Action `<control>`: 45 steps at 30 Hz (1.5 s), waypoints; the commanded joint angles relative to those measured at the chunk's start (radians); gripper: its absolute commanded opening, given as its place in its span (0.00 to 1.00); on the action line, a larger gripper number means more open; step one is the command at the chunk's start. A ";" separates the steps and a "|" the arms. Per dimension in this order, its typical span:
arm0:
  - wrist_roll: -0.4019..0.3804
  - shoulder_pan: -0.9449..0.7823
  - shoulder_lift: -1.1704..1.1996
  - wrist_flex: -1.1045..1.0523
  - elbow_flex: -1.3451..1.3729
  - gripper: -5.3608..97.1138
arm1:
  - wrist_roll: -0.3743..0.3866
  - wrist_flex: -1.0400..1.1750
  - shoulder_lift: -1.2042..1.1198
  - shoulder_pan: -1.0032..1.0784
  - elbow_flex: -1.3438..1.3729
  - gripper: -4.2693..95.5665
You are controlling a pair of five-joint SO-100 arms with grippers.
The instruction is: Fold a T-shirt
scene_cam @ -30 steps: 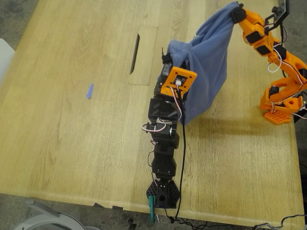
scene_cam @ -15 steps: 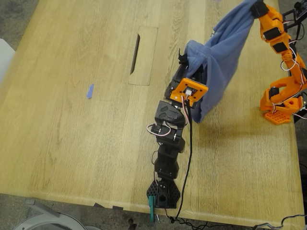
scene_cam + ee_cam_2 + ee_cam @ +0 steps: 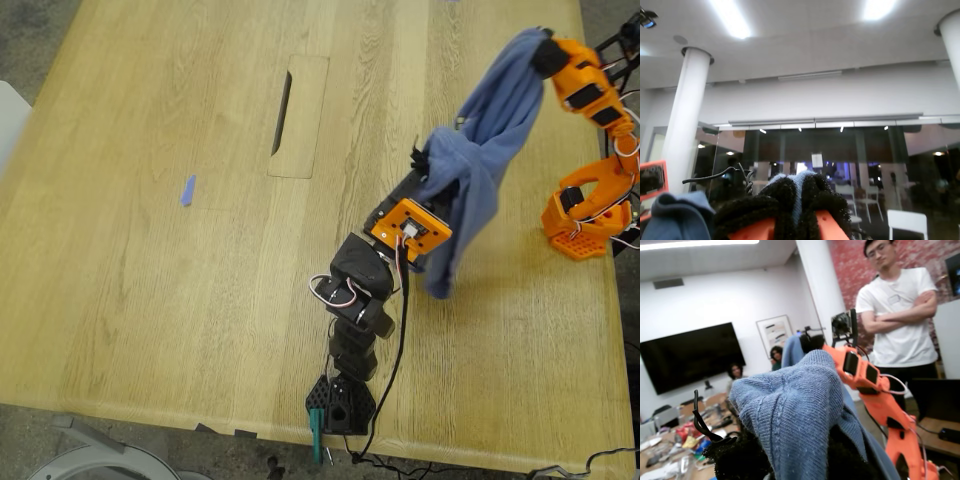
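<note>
The slate-blue T-shirt (image 3: 488, 135) hangs bunched in the air between the two arms, off the table; its lower end dangles beside the black arm. No print shows. My first gripper (image 3: 433, 158), on the black arm, is shut on one bunch of the T-shirt (image 3: 795, 410), which covers its jaws. My second gripper (image 3: 541, 52), on the orange arm (image 3: 866, 381), is held high at the exterior view's right and is shut on another corner; a strip of T-shirt (image 3: 798, 190) shows pinched between its black padded fingers (image 3: 826, 202).
A tiny blue scrap (image 3: 187, 190) lies on the wooden table (image 3: 150, 300) at the exterior view's left. A dark slot (image 3: 283, 110) runs along a cutout panel. The orange base (image 3: 585, 218) stands near the right edge, the black base (image 3: 340, 405) at the front. A person (image 3: 900, 315) stands behind.
Both grippers have moved toward the exterior view's right with the T-shirt. The black arm has leaned over that way, and the shirt now hangs narrower and more bunched.
</note>
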 commanded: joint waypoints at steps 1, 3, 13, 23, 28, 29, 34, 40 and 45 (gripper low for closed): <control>0.012 0.034 0.066 0.009 -0.043 0.05 | -0.012 0.009 -0.018 -0.015 -0.123 0.04; 0.015 0.074 0.069 0.028 -0.043 0.05 | -0.020 0.023 -0.040 -0.015 -0.176 0.04; 0.018 0.207 0.058 0.089 -0.043 0.05 | -0.026 0.107 0.005 -0.026 -0.170 0.04; 0.005 0.285 0.048 0.123 -0.043 0.05 | -0.003 0.179 0.109 -0.060 -0.014 0.04; 0.008 0.310 0.048 0.124 -0.043 0.05 | -0.020 0.199 0.075 -0.175 -0.018 0.04; 0.006 0.314 0.048 0.130 -0.043 0.05 | -0.021 0.202 0.074 -0.195 -0.005 0.04; -0.008 0.331 0.052 0.183 -0.043 0.05 | -0.008 0.219 0.107 -0.225 0.091 0.04; -0.066 0.327 0.087 0.382 -0.043 0.05 | 0.037 0.278 0.227 -0.219 0.268 0.04; -0.086 0.239 0.106 0.390 0.061 0.05 | 0.084 0.414 0.319 -0.176 0.367 0.04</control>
